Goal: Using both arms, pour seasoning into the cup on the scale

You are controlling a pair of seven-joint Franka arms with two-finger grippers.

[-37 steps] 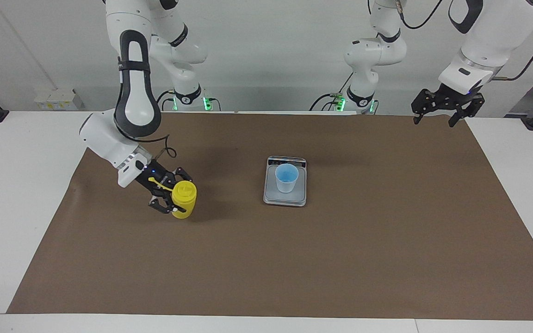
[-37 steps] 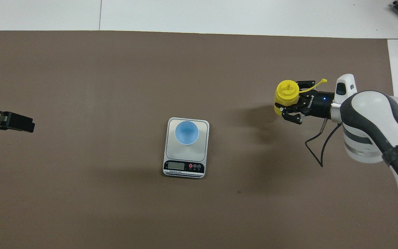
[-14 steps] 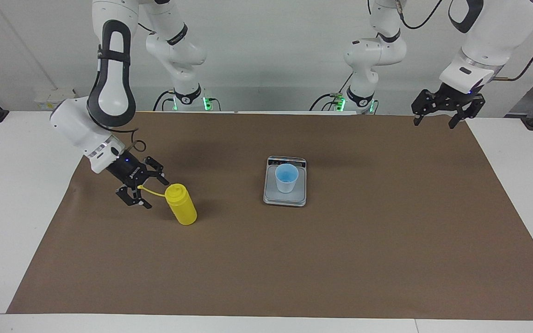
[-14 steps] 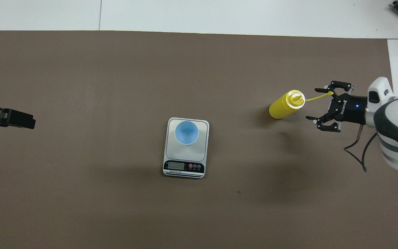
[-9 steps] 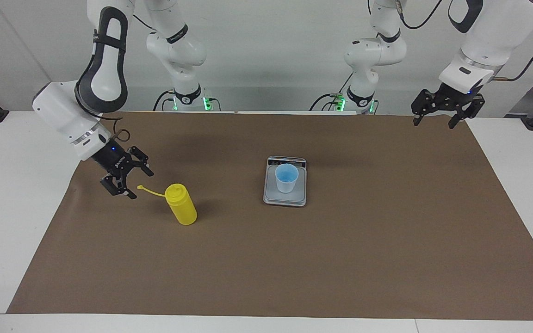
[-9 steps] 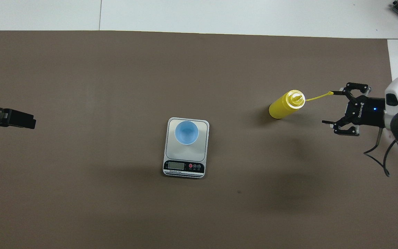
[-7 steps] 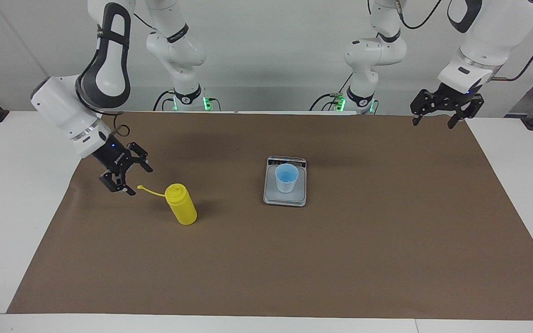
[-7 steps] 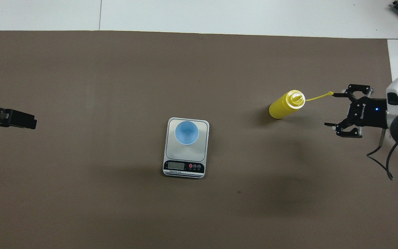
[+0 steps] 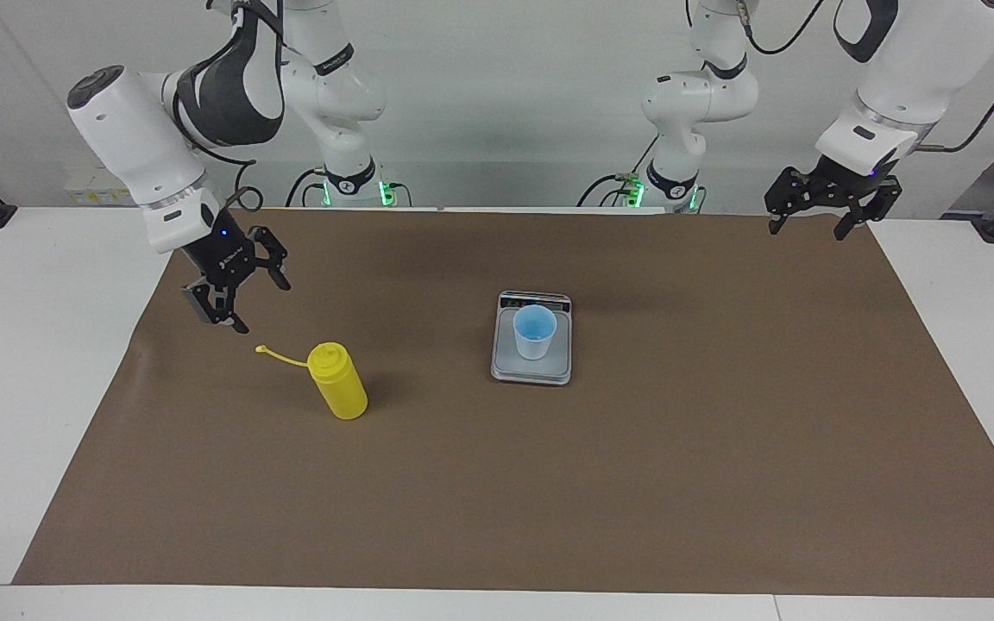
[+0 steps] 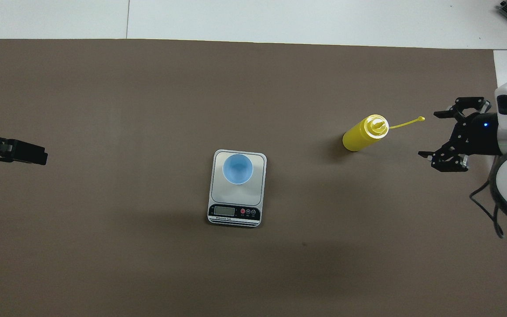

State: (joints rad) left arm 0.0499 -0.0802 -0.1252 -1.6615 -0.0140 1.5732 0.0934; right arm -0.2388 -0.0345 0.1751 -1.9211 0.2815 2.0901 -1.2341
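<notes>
Right pincer withdrawn, seasoning apart.

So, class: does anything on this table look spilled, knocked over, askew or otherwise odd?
Nothing stands out. The yellow bottle stands upright on the brown mat, uncapped, its cap strap sticking out sideways. The cup sits upright on the scale. No spill shows. The right gripper and left gripper are open, holding nothing.
</notes>
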